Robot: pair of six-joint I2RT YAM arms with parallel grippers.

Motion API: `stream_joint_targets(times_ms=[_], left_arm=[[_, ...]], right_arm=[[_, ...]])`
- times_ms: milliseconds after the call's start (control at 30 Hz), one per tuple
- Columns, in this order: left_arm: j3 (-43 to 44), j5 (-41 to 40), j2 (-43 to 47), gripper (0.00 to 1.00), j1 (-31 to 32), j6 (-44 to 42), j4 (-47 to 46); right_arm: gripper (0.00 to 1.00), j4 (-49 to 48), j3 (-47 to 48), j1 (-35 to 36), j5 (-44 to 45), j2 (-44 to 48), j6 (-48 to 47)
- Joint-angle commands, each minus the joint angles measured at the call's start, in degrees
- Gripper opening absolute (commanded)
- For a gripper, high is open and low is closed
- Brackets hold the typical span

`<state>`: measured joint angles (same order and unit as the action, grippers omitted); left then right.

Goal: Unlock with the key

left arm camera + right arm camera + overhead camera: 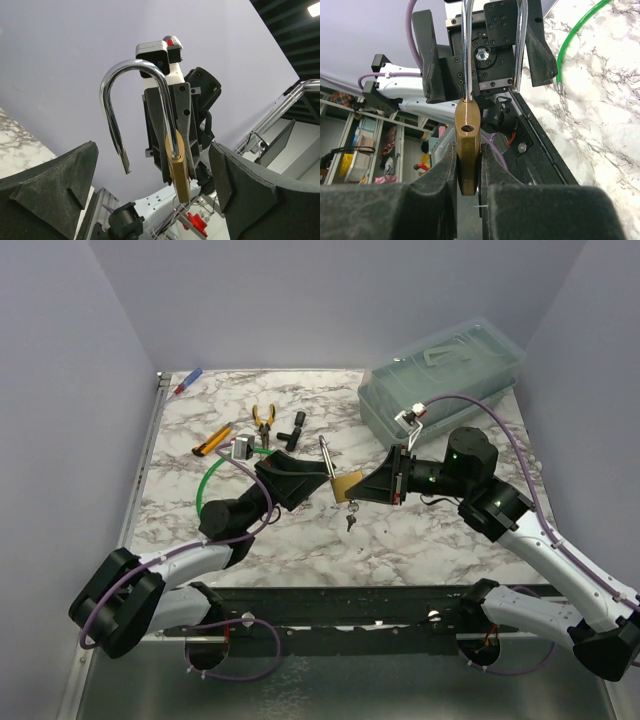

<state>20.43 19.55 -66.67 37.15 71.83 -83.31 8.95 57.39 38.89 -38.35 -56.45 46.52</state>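
My right gripper [368, 489] is shut on the brass padlock [342, 487] and holds it above the table. In the right wrist view the fingers [440, 175] clamp the padlock's body [468, 145]. Its silver shackle [520, 45] has one leg out of the body, and the empty hole shows. My left gripper [318, 478] is open and faces the padlock. In its view the shackle [130, 80] stands between its spread fingers [60, 185], untouched. The green cord [212, 478] lies on the table, with a tiny silver tip [559, 89]. The key shows below the padlock.
A clear lidded plastic box [445, 380] stands at the back right. Yellow-handled pliers [263, 420], a black L-shaped tool [290, 430], a yellow cutter [210, 442] and a pen [188, 381] lie at the back left. The marble table [400, 540] ends at a black rail near the arm bases.
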Motion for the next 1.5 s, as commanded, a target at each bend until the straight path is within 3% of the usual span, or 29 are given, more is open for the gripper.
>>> stream_joint_targets(times_ms=[0,233,633,933,1133,1467], left_arm=[[2.9,4.0,-1.9,0.99,-0.6,2.3,-5.8],[4.3,4.9,-5.2,0.96,-0.8,4.0,-7.9],[4.5,5.2,-5.9,0.6,-0.9,5.1,-5.6],[4.1,0.7,-3.9,0.41,-0.9,3.6,8.8],[3.9,-2.1,-3.1,0.4,-0.9,3.2,16.6],[5.1,-10.8,1.1,0.42,-0.9,-0.4,39.0]], right_arm=[[0.0,-5.7,-0.4,-0.1,-3.3,1.0,1.1],[0.0,-6.9,-0.9,-0.1,-5.1,0.4,1.7],[0.0,2.9,0.8,-0.2,3.8,0.2,-3.5],[0.0,6.4,2.0,-0.1,8.8,-1.4,-6.7],[0.0,8.9,2.7,-0.1,12.2,-2.8,-8.9],[0.0,9.4,2.2,-0.2,16.3,-7.3,-11.6]])
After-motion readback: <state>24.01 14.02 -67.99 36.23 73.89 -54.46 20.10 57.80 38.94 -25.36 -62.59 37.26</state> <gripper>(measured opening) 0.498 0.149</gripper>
